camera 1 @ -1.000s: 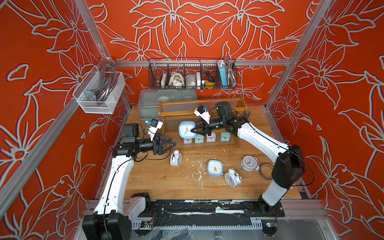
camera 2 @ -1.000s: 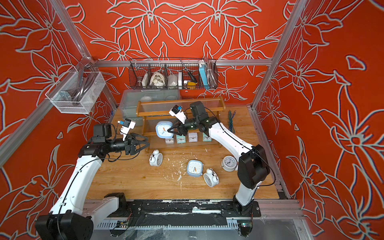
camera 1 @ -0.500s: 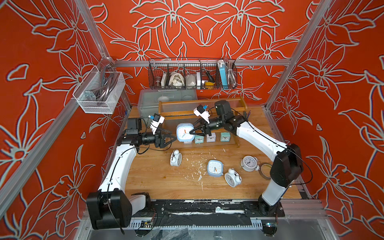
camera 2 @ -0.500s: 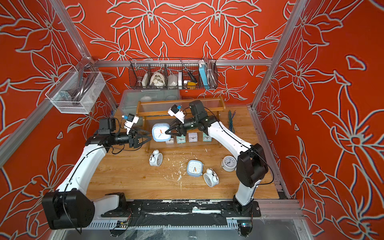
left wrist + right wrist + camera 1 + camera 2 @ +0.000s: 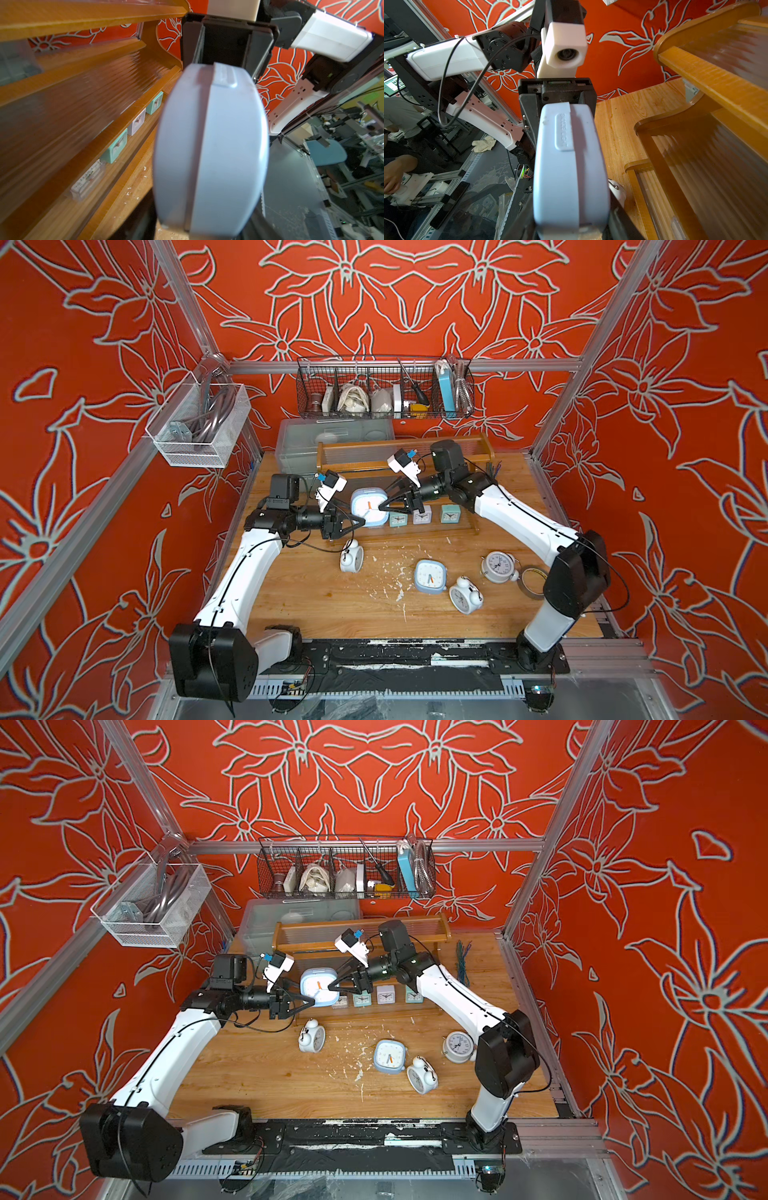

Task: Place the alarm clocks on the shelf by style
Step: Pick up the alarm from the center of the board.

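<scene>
1: Two hands at one pale-blue clock [image 5: 369, 508], aloft before the shelf [image 5: 361, 445]: right hand [image 5: 386, 506] pinches its faces; left hand [image 5: 359, 524] flanks it, grip unclear
2: Likely light, rigid, slippery; hold the flat faces

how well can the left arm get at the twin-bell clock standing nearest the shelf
Probably not yet. The twin-bell clock stands unobstructed on the table close by the left gripper, but that gripper looks shut on the pale-blue clock shared with the right gripper.
</scene>
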